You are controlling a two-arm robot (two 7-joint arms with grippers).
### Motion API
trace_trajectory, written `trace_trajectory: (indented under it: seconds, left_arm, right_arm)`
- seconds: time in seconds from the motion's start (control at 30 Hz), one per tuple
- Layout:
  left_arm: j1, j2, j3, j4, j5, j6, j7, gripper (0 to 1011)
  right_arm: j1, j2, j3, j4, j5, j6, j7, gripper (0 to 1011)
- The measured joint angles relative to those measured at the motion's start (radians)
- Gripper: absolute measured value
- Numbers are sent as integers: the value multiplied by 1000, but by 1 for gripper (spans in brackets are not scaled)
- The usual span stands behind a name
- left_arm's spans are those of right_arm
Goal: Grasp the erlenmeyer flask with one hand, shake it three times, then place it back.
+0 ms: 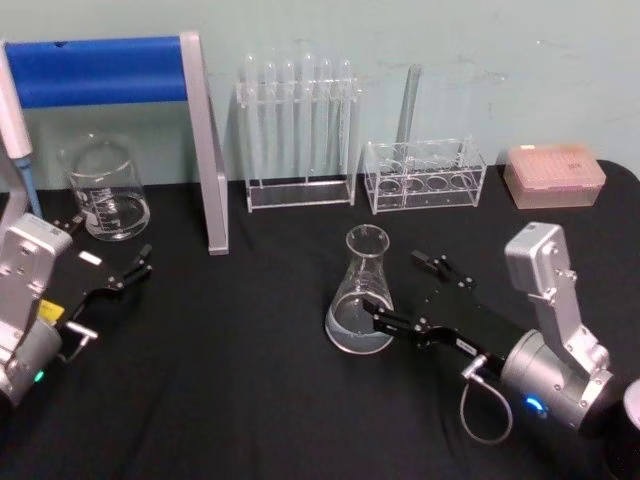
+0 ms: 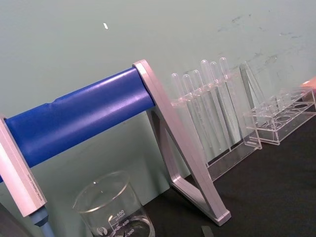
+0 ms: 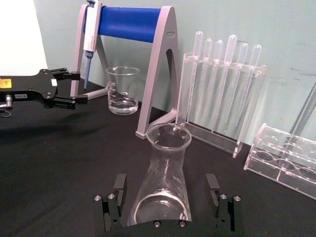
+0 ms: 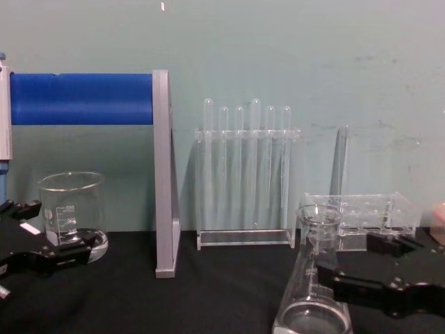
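The erlenmeyer flask (image 1: pixel 361 291) stands upright on the black table, clear glass with a little liquid in its wide base. In the right wrist view the flask (image 3: pixel 163 182) sits between my right gripper's two black fingers (image 3: pixel 115 198), with a gap on each side. My right gripper (image 1: pixel 396 281) is open at the level of the flask's upper body. From the chest, the flask (image 4: pixel 312 282) is at the lower right with the right gripper (image 4: pixel 348 259) reaching in beside it. My left gripper (image 1: pixel 112 246) rests open at the table's left, holding nothing.
A glass beaker (image 1: pixel 104 188) stands at the back left by the left gripper. A grey stand with a blue bar (image 1: pixel 100 70) holds a pipette (image 3: pixel 90 34). Behind the flask are a rack of tubes (image 1: pixel 299 130), a low clear rack (image 1: pixel 425 175) and a pink box (image 1: pixel 554 174).
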Motion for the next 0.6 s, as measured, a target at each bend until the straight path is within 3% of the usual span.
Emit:
trace_trajectory:
  seconds: [0.37,0.6]
  left_arm:
    - [0,0,0,0,0,0,0,1001]
    - [0,0,0,0,0,0,0,1001]
  right_arm:
    - [68,-85,-9,92,-47,7,-4,1003]
    - [94,-117,-4,124,-58,10,1,1003]
